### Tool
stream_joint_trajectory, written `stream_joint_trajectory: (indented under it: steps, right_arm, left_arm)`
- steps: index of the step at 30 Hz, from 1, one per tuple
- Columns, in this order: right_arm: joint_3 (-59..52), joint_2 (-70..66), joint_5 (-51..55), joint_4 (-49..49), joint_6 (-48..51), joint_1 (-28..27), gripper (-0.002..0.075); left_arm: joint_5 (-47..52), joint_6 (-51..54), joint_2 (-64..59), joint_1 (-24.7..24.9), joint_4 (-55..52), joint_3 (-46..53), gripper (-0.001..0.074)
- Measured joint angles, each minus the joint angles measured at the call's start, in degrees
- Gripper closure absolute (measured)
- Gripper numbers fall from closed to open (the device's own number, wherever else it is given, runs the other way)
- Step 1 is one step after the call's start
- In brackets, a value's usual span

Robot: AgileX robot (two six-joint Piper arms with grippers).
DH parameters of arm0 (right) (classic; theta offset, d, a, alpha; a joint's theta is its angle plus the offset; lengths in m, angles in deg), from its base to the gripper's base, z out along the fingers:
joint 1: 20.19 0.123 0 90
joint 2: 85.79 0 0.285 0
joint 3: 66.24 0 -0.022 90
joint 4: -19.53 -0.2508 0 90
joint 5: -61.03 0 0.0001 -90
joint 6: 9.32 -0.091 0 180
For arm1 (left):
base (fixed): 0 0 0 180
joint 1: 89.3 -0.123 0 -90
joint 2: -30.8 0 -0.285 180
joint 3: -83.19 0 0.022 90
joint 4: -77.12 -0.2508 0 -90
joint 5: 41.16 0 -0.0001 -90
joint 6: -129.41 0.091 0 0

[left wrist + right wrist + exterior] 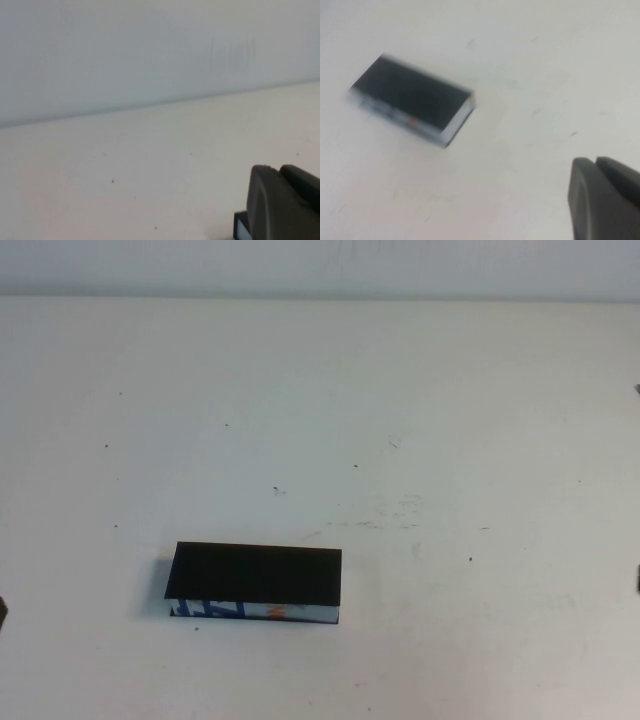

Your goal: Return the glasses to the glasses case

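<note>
I see the glasses case [256, 583] lying flat on the white table [450, 420] with its black lid up and the light-blue printed side facing me. My right gripper [606, 200] is shut with nothing in it, raised well apart from the case, which sits ahead of it and off to one side in its wrist view. My left gripper [285, 202] hangs well above the table; it is shut. A corner of the case [241, 226] shows just beside it.

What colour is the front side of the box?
Light blue with dark-blue and orange print, under a black lid; the glasses case shows it best in the high view.
</note>
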Motion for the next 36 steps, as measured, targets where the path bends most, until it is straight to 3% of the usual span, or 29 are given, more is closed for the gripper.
stream_joint_trajectory:
  steps: [5, 11, 20, 30, 36]
  right_arm:
    - [-16.1, 10.4, -19.8, -2.3, 0.1, -17.1, 0.0737]
    - [-29.5, 23.6, -30.5, -3.1, 0.1, -28.2, 0.0738]
    - [-36.6, 34.1, -29.4, -3.3, 0.2, -29.7, 0.0738]
    - [-36.8, 34.3, -16.8, -3.3, 0.2, -29.7, 0.0738]
    - [-36.8, 34.4, -15.9, -3.3, 0.4, -29.7, 0.0738]
  left_arm:
    - [6.7, -1.7, 0.0, -1.4, -1.5, 0.0, 0.0736]
    - [13.4, -10.9, 2.0, -5.2, -9.1, 0.0, 0.0736]
    - [21.9, -11.5, 8.0, -6.1, -11.3, 0.0, 0.0736]
    - [30.9, -10.9, 13.2, -6.1, -11.6, 0.0, 0.0736]
    - [31.4, -10.4, 13.5, -6.7, -11.6, 0.0, 0.0736]
